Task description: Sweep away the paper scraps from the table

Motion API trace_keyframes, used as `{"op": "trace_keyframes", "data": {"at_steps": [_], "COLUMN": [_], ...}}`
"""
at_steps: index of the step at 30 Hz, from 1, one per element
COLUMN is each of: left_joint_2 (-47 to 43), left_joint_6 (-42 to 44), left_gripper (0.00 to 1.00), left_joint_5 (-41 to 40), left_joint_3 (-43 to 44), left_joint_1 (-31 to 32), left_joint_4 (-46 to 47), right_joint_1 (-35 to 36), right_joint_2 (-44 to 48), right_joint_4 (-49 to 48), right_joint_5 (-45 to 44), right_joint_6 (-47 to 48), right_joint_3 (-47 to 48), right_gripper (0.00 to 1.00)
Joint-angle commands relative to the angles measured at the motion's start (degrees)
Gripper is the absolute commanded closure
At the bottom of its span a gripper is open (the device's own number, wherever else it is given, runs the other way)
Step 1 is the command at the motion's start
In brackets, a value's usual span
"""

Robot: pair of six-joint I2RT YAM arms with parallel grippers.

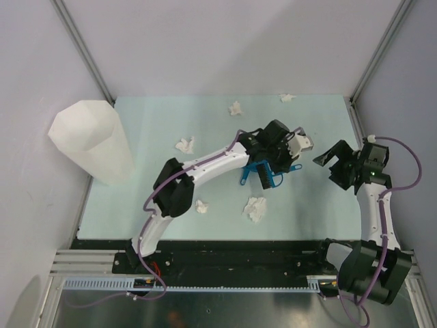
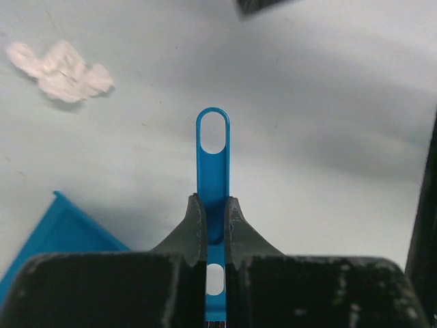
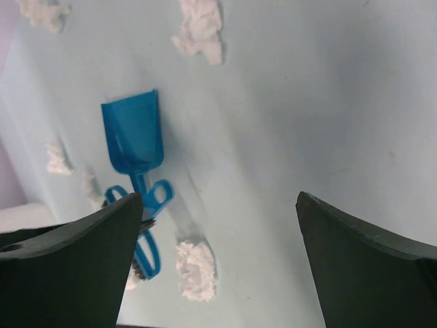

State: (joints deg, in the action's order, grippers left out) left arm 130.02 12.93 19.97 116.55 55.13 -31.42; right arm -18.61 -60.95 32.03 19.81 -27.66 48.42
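Paper scraps [image 1: 255,208] scattered over the table [image 1: 314,205], one up-left of the left gripper [image 2: 215,201], well apart from it, jaws pinched tight on a blue handle [image 2: 213,164], right gripper [image 3: 218,198] spread wide, holding nothing, scraps beyond it.

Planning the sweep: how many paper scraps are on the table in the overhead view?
5 paper scraps: one far right, one far centre, one mid-left, two near the front. The left arm, holding the blue brush, may hide more.
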Motion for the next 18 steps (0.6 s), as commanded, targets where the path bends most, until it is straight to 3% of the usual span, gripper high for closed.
{"op": "trace_keyframes", "data": {"at_steps": [1, 6, 18], "left_joint_2": [-6.6, -6.9, -5.7], "left_joint_6": [3.5, 3.4, 2.0], "left_gripper": [1.00, 1.00, 1.00], "left_joint_5": [3.9, 4.6, 4.5], "left_joint_3": [-2.4, -2.3, 0.6], "left_joint_1": [0.1, 0.1, 0.1], "left_joint_4": [0.2, 0.3, 0.3], "right_joint_1": [-0.6, 0.1, 4.7], "right_joint_2": [-1.5, -4.1, -4.7], "right_joint_4": [-9.8, -23.9, -31.4], "right_joint_5": [10.6, 22.5, 22.9], "right_joint_6": [-5.1, -11.7, -17.6], "right_joint_3": [-4.5, -9.5, -14.8], "right_gripper": [0.00, 0.08, 0.27]}}
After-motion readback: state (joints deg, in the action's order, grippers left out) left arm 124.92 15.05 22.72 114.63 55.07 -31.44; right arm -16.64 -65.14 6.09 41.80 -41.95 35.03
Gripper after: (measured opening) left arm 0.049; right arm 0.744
